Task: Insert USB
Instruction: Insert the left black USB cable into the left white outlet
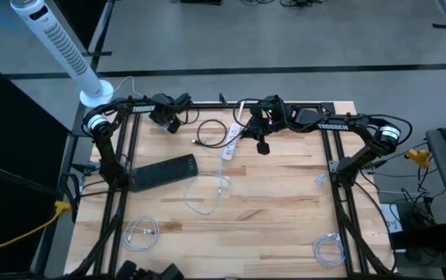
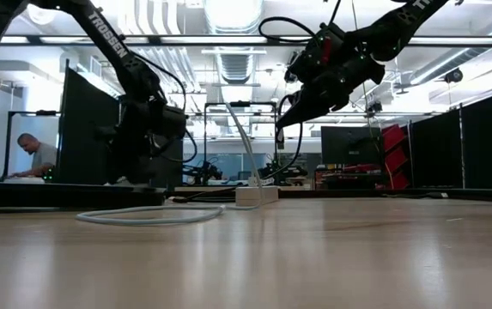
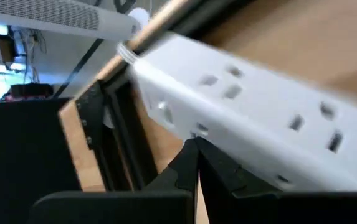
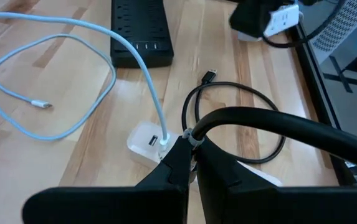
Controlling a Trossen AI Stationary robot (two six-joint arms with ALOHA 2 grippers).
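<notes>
White cable (image 4: 142,62) plugged into white hub (image 4: 146,142) at table's (image 1: 285,225) far middle, right gripper (image 4: 190,155) pinched shut just above it; left gripper (image 3: 197,146) shut empty beside white strip (image 3: 253,118) at far-left edge; black strip (image 1: 163,172) lies left, near boards mostly open.

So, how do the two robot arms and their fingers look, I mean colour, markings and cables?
Both arms are black, built from slim tubular links. The left arm and right arm each carry white TROSSEN lettering and a white ring at one joint. Black cables loop along them. Each gripper, left and right, has two dark, tapered fingers.
</notes>
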